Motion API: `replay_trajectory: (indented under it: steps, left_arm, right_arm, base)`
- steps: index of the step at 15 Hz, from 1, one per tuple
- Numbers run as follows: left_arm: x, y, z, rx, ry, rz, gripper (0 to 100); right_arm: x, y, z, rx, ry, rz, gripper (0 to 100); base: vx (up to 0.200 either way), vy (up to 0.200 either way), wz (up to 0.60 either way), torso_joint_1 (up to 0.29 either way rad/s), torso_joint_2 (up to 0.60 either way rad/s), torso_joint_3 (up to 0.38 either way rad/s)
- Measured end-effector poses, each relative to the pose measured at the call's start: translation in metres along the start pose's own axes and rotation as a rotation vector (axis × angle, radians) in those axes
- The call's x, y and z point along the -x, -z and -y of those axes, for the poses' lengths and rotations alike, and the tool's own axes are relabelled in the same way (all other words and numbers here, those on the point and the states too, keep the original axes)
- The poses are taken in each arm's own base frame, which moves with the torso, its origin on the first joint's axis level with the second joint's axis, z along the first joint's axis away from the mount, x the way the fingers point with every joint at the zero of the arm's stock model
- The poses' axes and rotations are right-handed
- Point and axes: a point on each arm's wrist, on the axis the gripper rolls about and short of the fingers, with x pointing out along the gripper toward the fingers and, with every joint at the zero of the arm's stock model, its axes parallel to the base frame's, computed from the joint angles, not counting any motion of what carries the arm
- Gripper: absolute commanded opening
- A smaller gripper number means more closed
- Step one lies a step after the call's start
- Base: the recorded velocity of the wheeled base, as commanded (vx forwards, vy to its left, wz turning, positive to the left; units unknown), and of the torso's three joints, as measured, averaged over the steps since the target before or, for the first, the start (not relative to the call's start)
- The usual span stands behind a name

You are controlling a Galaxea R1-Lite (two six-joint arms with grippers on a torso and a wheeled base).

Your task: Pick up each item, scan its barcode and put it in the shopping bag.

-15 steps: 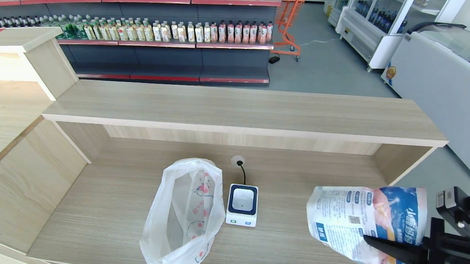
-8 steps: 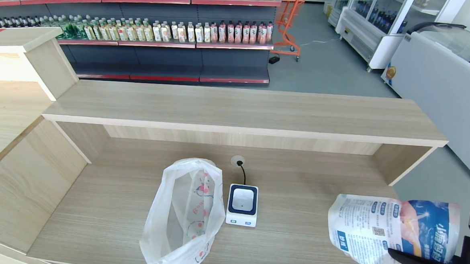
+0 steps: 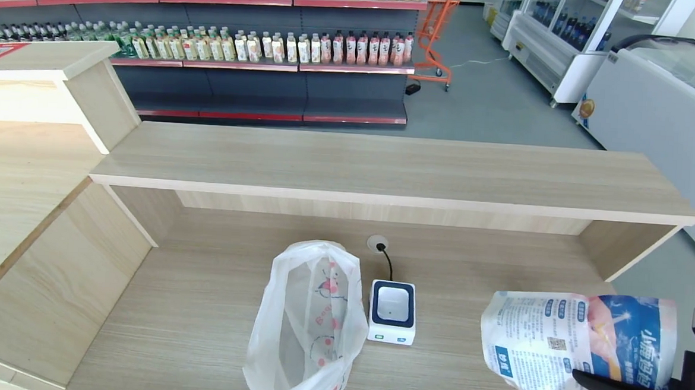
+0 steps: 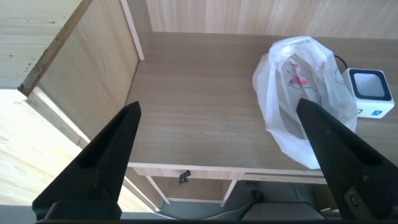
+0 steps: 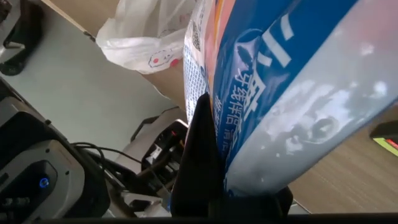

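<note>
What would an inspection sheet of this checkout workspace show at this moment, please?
Surface: wooden counter, under a raised ledge.
Job's things: shopping bag stands open beside the scanner; packet held above the counter's right end.
Clutter: dark thing with a green-and-red edge on the counter, beyond the packet.
Grippers: right gripper shut on the packet; left gripper empty, fingers open, above the counter, left of the bag.
Cables: black cable runs from the scanner to a hole in the counter.
Surroundings: shelves of bottles, freezers, orange cart.

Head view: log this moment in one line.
right pincer: shut on pouch, right of scanner | left pincer: open, empty | shopping bag: standing open beside scanner
</note>
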Motion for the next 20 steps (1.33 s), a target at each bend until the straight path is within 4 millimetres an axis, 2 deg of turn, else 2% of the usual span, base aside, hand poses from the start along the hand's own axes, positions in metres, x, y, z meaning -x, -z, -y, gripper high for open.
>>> replay_trajectory:
  steps: [5,8,14,15,20]
  left_arm:
    - [0.000,0.000,0.000,-0.001,0.000,0.000,100]
    - [0.000,0.000,0.000,-0.003,-0.001,0.000,100]
    - [0.000,0.000,0.000,-0.001,0.000,0.000,100]
    - [0.000,0.000,0.000,0.000,0.000,0.000,100]
    - [0.000,0.000,0.000,0.003,-0.001,0.000,100]
  right_arm:
    - [-0.004,-0.006,0.004,-0.052,0.002,-0.002,0]
    - [-0.008,-0.009,0.007,-0.063,-0.011,-0.010,0]
    - [-0.018,-0.017,0.014,-0.070,-0.016,-0.021,0]
    - [-0.020,-0.018,0.017,-0.074,-0.003,-0.030,0]
    - [-0.042,-0.025,0.046,-0.039,0.163,-0.115,0]
  base:
    - [-0.200,0.000,0.00,0.003,0.00,0.000]
    - [0.000,0.000,0.00,0.000,0.00,0.000]
    - [0.000,0.200,0.00,0.014,0.00,0.002]
    - [0.000,0.000,0.00,0.000,0.00,0.000]
    - [0.000,0.000,0.00,0.000,0.00,0.000]
